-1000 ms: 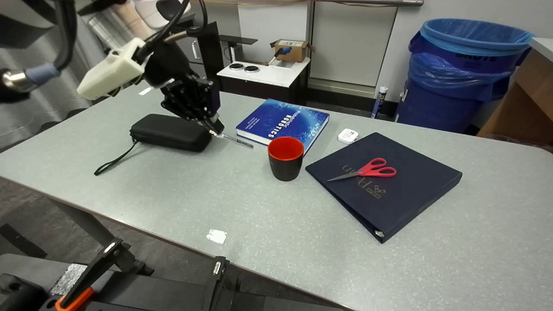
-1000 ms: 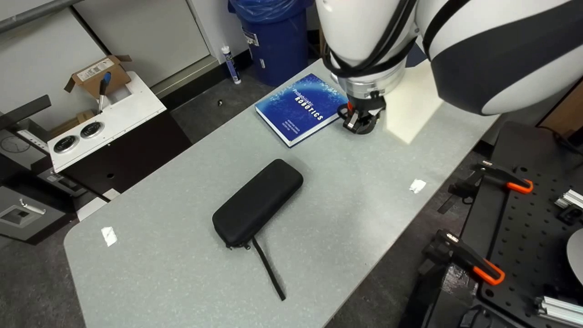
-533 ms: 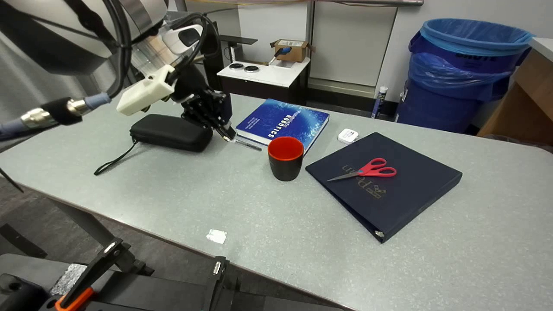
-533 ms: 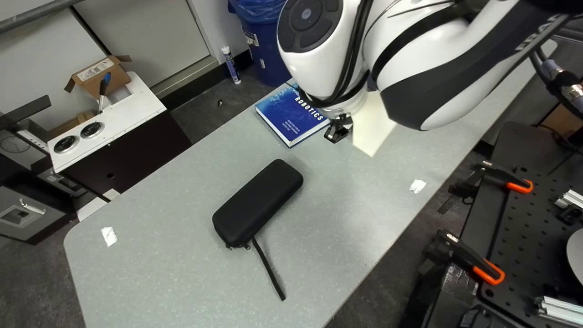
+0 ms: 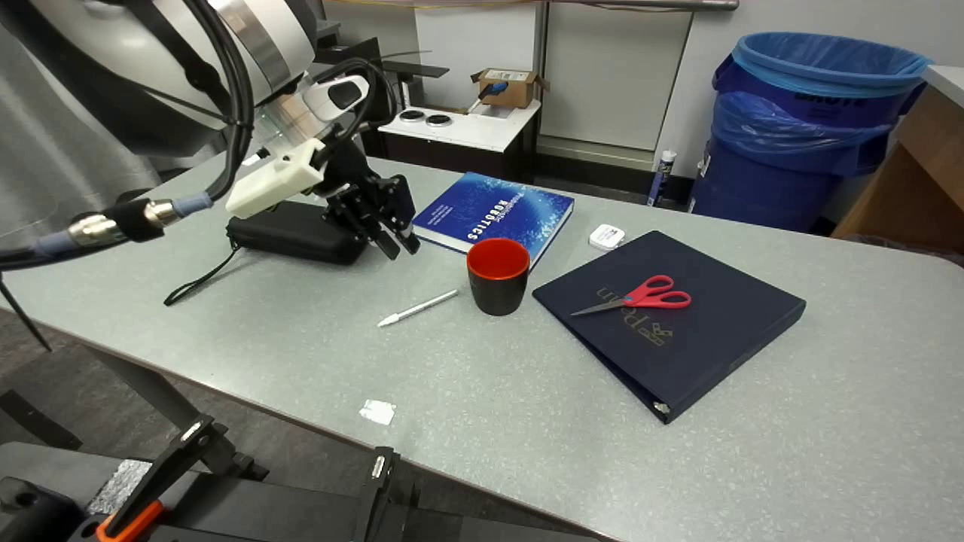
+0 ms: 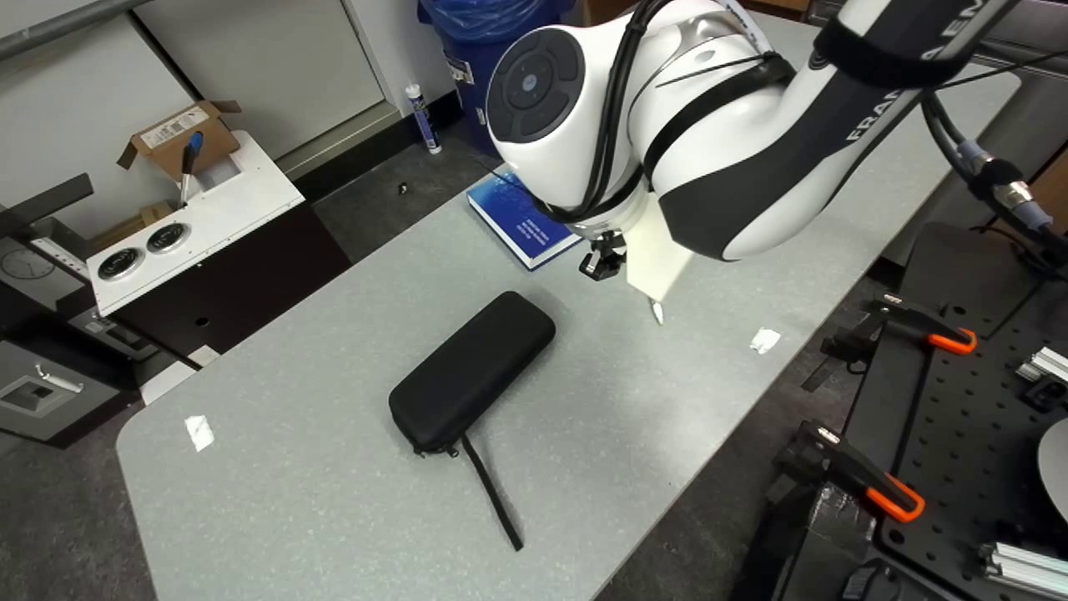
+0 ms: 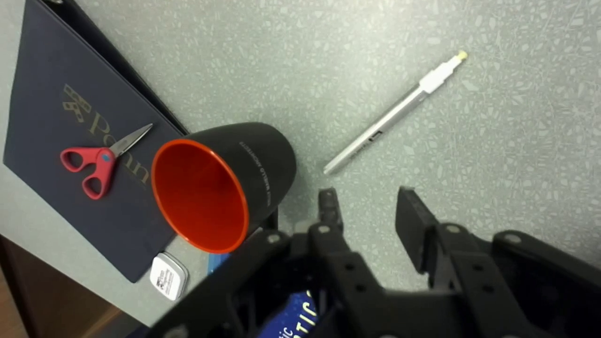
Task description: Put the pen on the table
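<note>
Now that the gripper [image 5: 400, 247] no longer pinches the pen [image 5: 418, 309], as it does half a second earlier, the pen lies flat on the table [image 5: 489, 391], well in from both long edges and well apart from the rounded corners. Its pale tip slants toward the edge with the clamps [image 5: 376, 479]; its grey end stops near the cup [image 5: 498, 282] without touching it. The wrist view shows the fingers [image 7: 413, 225] standing apart, holding nothing, with the table showing between them. The gripper hangs near the book [image 5: 493, 214], on the side of the pen toward the opposite long edge. So the release looks done and the task nearly complete; probably only lifting the arm [image 6: 709, 142] away remains. A low sideways sweep could nudge the cup into the pen.
</note>
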You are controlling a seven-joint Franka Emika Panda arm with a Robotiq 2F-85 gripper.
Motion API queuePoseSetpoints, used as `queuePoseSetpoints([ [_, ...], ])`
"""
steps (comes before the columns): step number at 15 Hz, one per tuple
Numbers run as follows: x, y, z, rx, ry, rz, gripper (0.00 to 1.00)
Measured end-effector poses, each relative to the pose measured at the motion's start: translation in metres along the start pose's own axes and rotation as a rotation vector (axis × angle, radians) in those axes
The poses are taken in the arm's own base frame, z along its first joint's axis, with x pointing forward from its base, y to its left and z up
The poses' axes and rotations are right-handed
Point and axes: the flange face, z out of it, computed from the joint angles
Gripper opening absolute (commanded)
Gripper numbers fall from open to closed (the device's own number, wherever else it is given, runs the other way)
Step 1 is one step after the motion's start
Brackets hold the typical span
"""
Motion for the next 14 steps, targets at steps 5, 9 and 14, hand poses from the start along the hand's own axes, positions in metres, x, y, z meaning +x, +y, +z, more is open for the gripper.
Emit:
queuePoseSetpoints([
  [5, 0.0009, 0.0031, 0.0011, -0.002, -0.002, -0.003, 1.0],
  [9, 0.0043, 0.0072, 0.0013, 0.0, -0.006, 0.005, 1.0],
  [14, 0.0054, 0.0088, 0.0018, 0.002, -0.012, 0.002, 1.0],
])
